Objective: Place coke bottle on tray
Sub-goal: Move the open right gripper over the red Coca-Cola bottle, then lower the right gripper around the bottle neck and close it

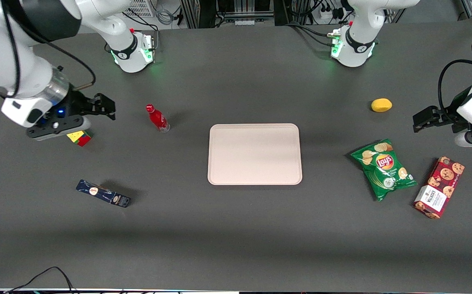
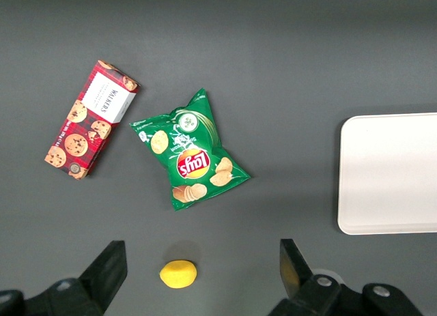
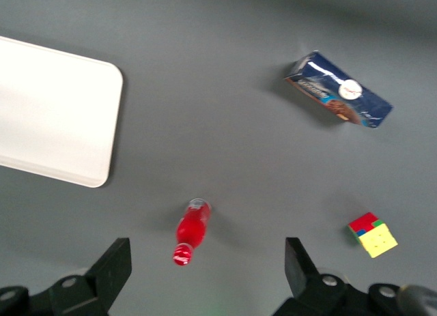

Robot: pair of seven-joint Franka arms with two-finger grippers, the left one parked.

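On the dark desk (image 1: 236, 237), taking the tray (image 1: 254, 154) as my landmark: it lies flat mid-desk with nothing on it. Toward the parked arm's end from the tray sit a green chip bag (image 1: 384, 168), a red cookie box (image 1: 439, 187) and a yellow lemon (image 1: 381, 105). Toward my end, nearer the front camera than the tray, lies a dark blue box (image 1: 103, 193). My end effector (image 1: 106, 107) hovers above the desk, well apart from the tray, fingers spread and holding nothing. Between it and the tray stands the coke bottle (image 1: 157, 118), upright, with open desk on either side. Beside my end effector sits a colour cube (image 1: 79, 137).
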